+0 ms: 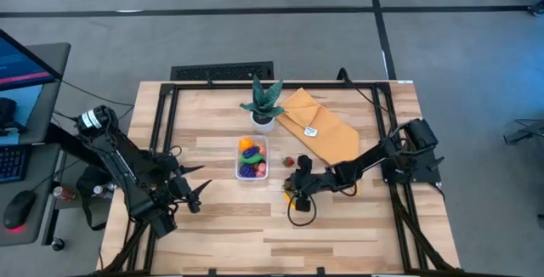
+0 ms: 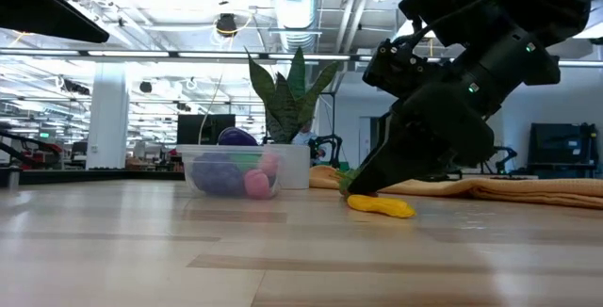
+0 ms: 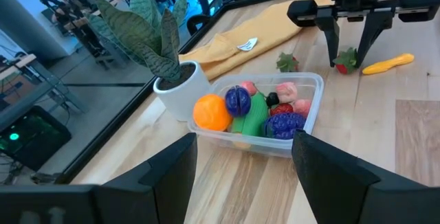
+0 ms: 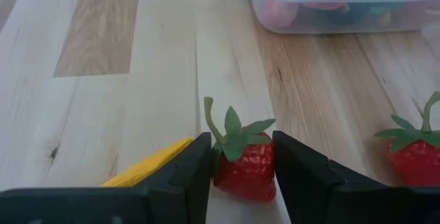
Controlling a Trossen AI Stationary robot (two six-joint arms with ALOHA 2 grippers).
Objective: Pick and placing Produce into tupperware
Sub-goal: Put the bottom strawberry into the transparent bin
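On the wooden table (image 1: 340, 226), right of the tupperware (image 1: 252, 159), the right gripper (image 4: 240, 165) is down at the surface with a strawberry (image 4: 242, 163) between its fingers; both pads sit at the fruit's sides, not yet pinching it. A yellow piece (image 2: 380, 205) lies on the boards just beside that gripper, and a second strawberry (image 4: 416, 157) rests near it, apart from the fingers. The tupperware stands just in front of the potted plant (image 1: 263, 104) and holds an orange (image 3: 212, 112), purple pieces, green and pink produce. A mustard cloth (image 1: 319, 127) lies behind. Left gripper (image 1: 197, 189) hovers left of the container, fingers spread, holding nothing.
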